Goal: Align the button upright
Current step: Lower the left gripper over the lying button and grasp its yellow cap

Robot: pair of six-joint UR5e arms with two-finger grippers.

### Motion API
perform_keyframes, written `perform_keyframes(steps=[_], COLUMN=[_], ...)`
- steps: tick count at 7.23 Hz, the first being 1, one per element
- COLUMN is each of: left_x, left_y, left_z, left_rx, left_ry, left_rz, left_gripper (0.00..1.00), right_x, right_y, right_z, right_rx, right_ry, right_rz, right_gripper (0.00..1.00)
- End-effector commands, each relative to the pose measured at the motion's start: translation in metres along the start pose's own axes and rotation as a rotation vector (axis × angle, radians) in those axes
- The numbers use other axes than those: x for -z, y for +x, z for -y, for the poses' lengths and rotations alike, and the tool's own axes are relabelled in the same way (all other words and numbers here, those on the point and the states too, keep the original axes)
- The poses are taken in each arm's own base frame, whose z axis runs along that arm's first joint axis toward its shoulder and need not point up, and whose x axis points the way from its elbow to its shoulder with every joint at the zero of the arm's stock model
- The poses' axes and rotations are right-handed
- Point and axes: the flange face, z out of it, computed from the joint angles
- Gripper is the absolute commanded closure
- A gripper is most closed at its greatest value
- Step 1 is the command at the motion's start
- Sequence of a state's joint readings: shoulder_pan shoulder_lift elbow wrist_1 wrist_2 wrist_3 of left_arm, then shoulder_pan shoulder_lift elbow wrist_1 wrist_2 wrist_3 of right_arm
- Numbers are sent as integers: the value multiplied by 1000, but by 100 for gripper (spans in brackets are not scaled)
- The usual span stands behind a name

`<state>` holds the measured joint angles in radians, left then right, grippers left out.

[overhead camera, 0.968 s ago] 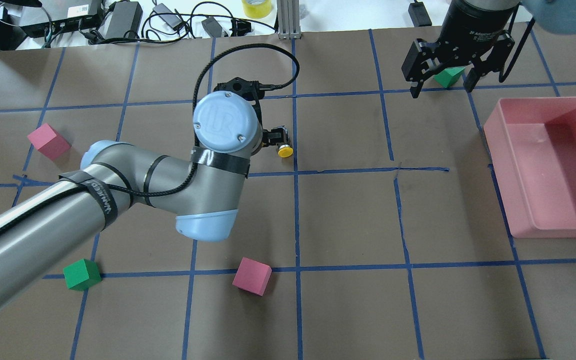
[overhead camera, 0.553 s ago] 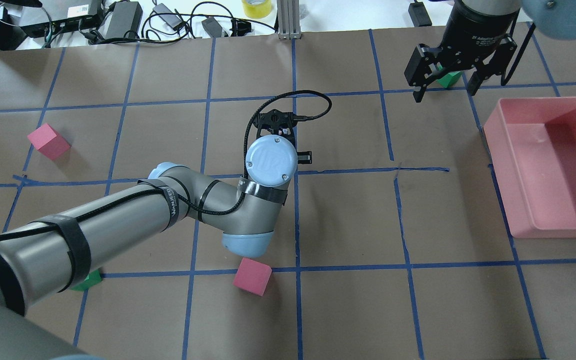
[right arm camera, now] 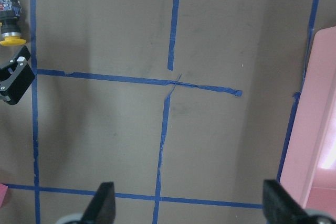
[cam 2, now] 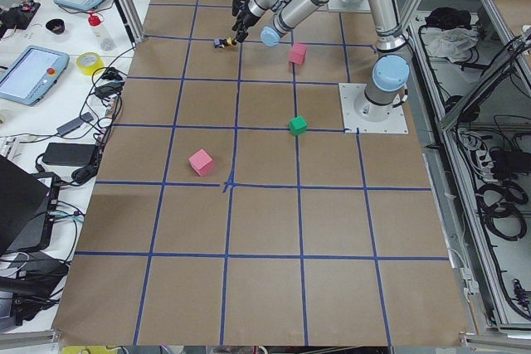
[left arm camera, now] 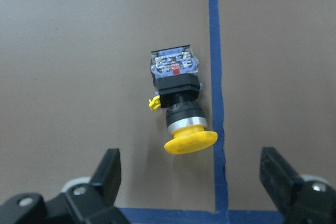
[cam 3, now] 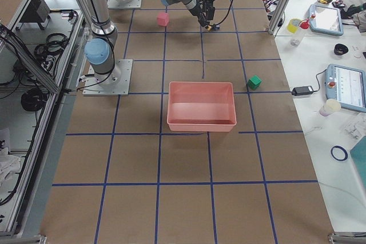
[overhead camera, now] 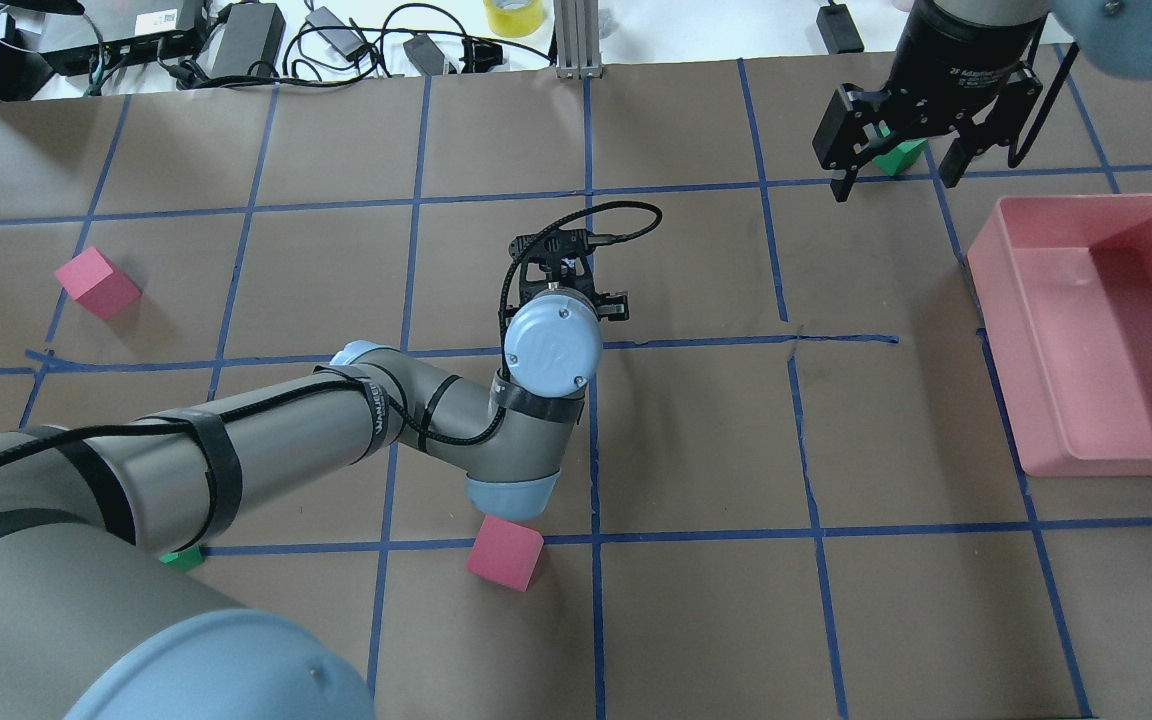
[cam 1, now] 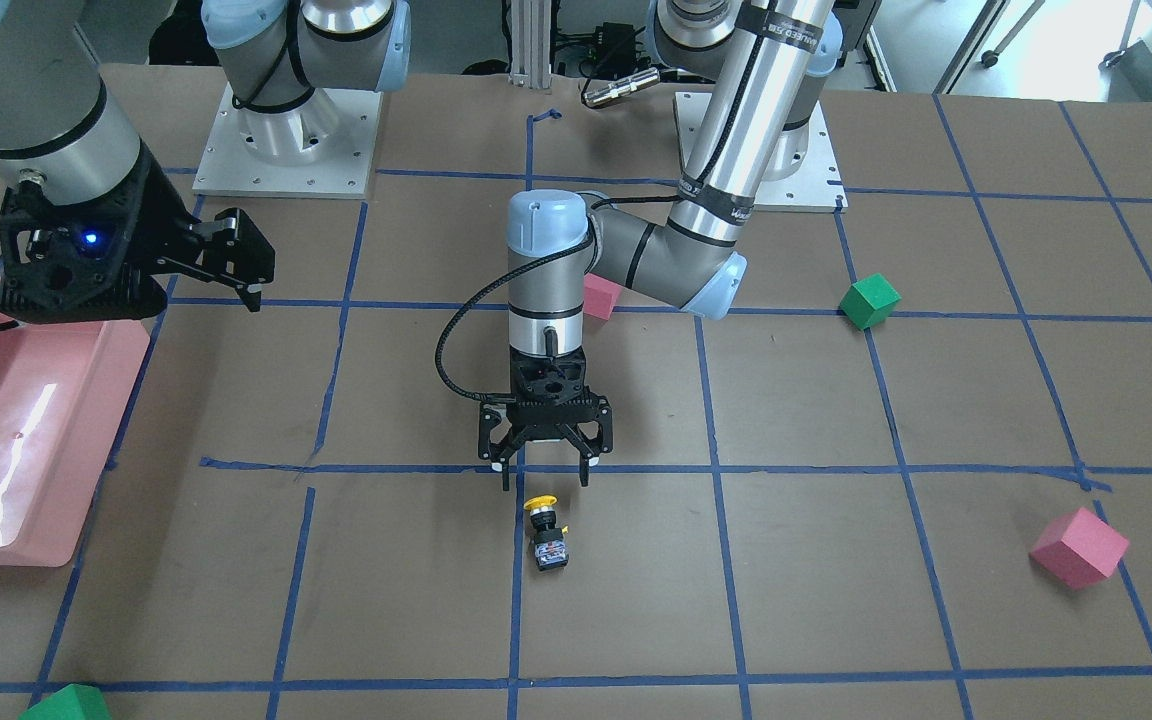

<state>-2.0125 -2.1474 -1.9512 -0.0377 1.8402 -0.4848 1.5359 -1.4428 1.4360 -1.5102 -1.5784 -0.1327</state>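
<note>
The button (cam 1: 543,530) lies on its side on the brown paper, next to a blue tape line. Its yellow cap (cam 1: 539,503) points toward the robot and its grey base block points away. In the left wrist view the button (left arm camera: 178,98) lies between and ahead of the fingers. My left gripper (cam 1: 545,483) points down at a slant, open and empty, just on the robot's side of the cap and above the table. In the overhead view my left wrist (overhead camera: 553,345) hides the button. My right gripper (overhead camera: 891,188) is open and empty, raised at the far right.
A pink bin (overhead camera: 996,260) stands at the right edge. A green cube (overhead camera: 898,157) sits under my right gripper. Pink cubes (overhead camera: 96,283) (overhead camera: 504,553) lie left and front-centre. Another green cube (overhead camera: 181,558) is mostly hidden by my left arm. Cables lie along the far edge.
My left arm swung right and its hand lowered, so it now covers the button in the overhead view. The right gripper shifted slightly and stays open.
</note>
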Motion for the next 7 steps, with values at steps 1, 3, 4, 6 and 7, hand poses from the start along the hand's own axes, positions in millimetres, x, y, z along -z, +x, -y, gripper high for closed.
perform_keyframes(steps=[1, 3, 4, 6, 7], left_x=[-12, -23, -28, -37, -37], left_y=[-2, -2, 7, 11, 11], left_z=[-5, -9, 3, -1, -2], left_rx=[90, 111, 118, 95, 63], left_ry=[5, 25, 44, 38, 37], left_rz=[33, 27, 12, 17, 16], left_gripper=[7, 9, 9, 10, 12], right_x=[18, 20, 20, 20, 19], right_y=[-4, -6, -6, -6, -6], right_z=[-8, -15, -15, -15, -15], right_rx=[-4, 0, 0, 0, 0], right_ry=[33, 35, 35, 36, 34], right_rz=[5, -6, -8, -11, -12], right_gripper=[0, 0, 0, 0, 0])
